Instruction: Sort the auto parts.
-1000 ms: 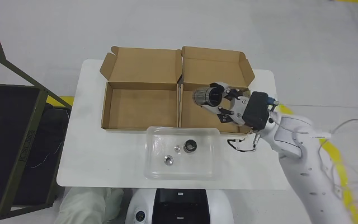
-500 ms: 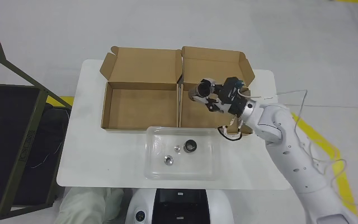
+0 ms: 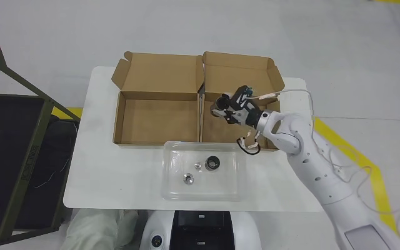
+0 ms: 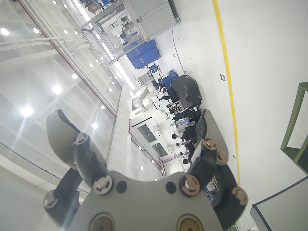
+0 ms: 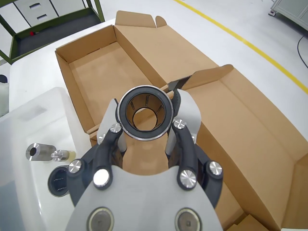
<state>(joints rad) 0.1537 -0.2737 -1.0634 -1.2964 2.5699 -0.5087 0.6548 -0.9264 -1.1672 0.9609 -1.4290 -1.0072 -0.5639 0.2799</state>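
My right gripper [image 5: 145,117] [image 3: 223,104] is shut on a black-rimmed cylindrical bearing [image 5: 145,116], held above the left part of the right cardboard box [image 3: 215,128], close to the wall it shares with the left cardboard box [image 3: 156,120]. Both boxes look bare inside. In the clear plastic tray [image 3: 172,164] lie another black bearing [image 3: 214,164] [image 5: 57,181], a silver sleeve [image 5: 39,152] and a small silver pin [image 5: 58,155]. My left gripper [image 4: 131,131] points sideways, open, with nothing between its fingers.
The boxes' lids stand open along the far side of the white table [image 3: 100,125]. A dark green rack [image 3: 25,162] stands to the left of the table. Yellow floor tape [image 3: 350,156] runs to the right.
The right arm has carried the bearing leftward and a little farther back over the right box, from its middle to near the shared wall. The tray's parts have not moved.
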